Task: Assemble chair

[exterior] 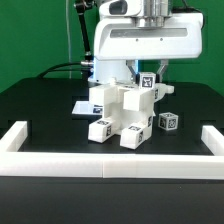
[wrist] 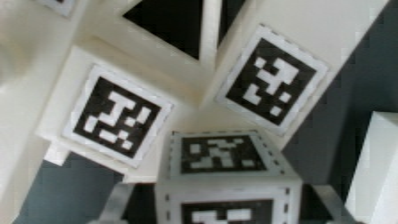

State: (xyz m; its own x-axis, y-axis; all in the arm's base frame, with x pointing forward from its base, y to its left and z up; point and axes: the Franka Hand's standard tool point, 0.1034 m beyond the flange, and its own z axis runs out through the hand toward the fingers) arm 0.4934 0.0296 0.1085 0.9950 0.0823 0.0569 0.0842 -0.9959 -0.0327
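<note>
1. The gripper point(exterior: 150, 68) hangs at 12 o'clock over the parts. Its fingertips are narrow, clasping a small tagged block.
2. The wrist view is crowded with blurred marker tags point(wrist: 116, 110) on white blocks (several are cut off at the edges).
3. A black table point(exterior: 40, 110) sits before a green backdrop, with a white border rail point(exterior: 110, 161) at 6 o'clock.
4. The chair point(exterior: 120, 112) stands as a blocky cluster mid-table. A loose tagged block point(exterior: 167, 122) lies at its 3 o'clock, just beside it.
</note>
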